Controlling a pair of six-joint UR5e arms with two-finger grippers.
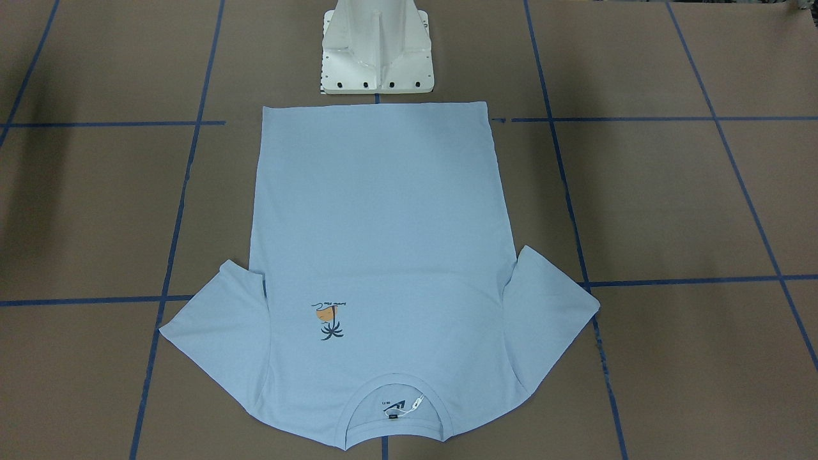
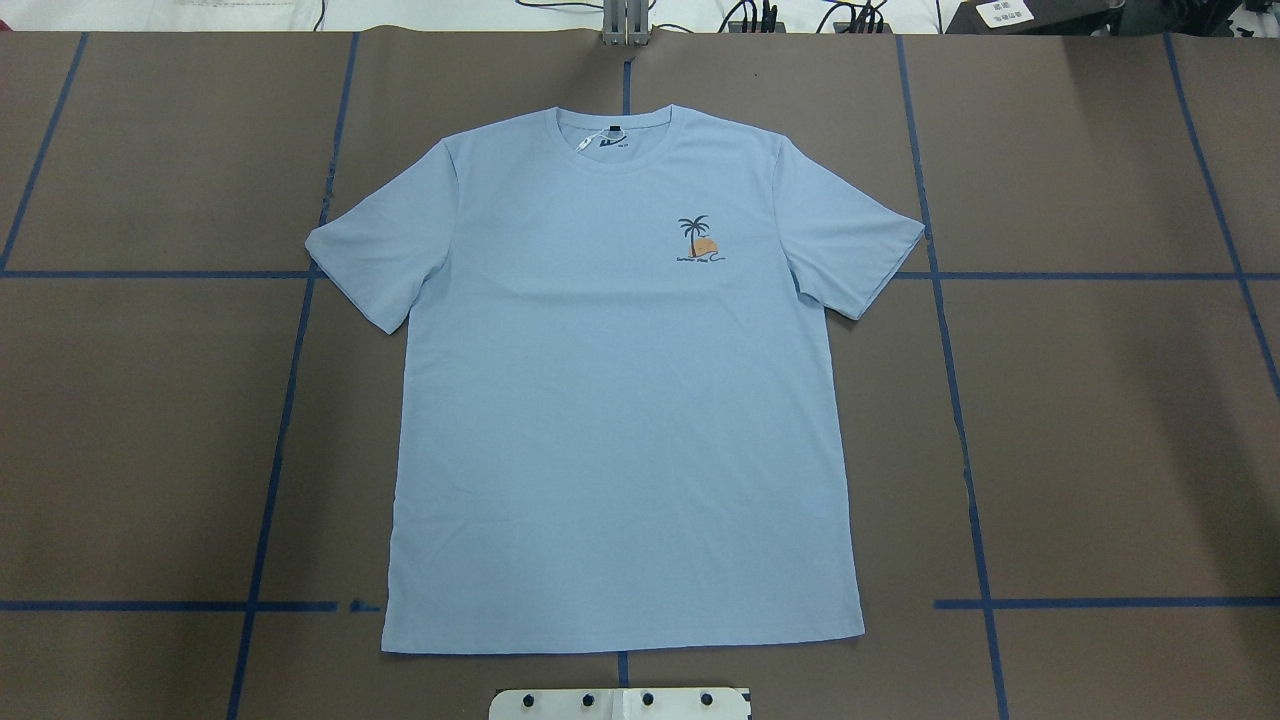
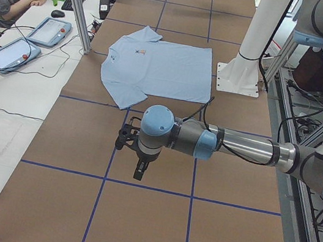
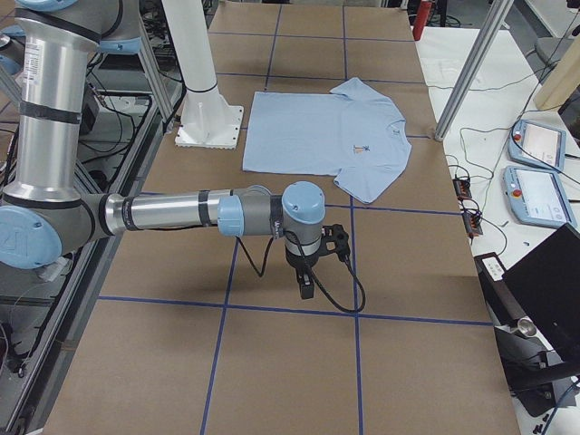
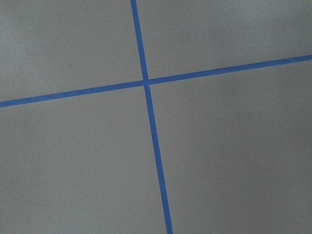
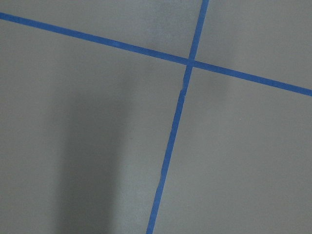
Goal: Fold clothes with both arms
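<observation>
Overhead exterior view showed the T-shirt (image 2: pixel 620 400) spread flat, print side up, at the middle of the table (image 2: pixel 1100 400) — neck at 12 o'clock, hem at 6 o'clock, near the white pedestal (image 2: pixel 620 703). In the side views, the left arm (image 3: pixel 231 146) and right arm (image 4: pixel 172 213) each reached out horizontally above the blue tape lines (image 5: pixel 146 81), well apart from the garment. The left gripper (image 3: pixel 138 173) and right gripper (image 4: pixel 306 288) pointed straight down — finger spacing could not be determined.

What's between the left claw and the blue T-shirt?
Between black left gripper and light blue T-shirt: only brown table cover with a blue tape line, exterior left view.
</observation>
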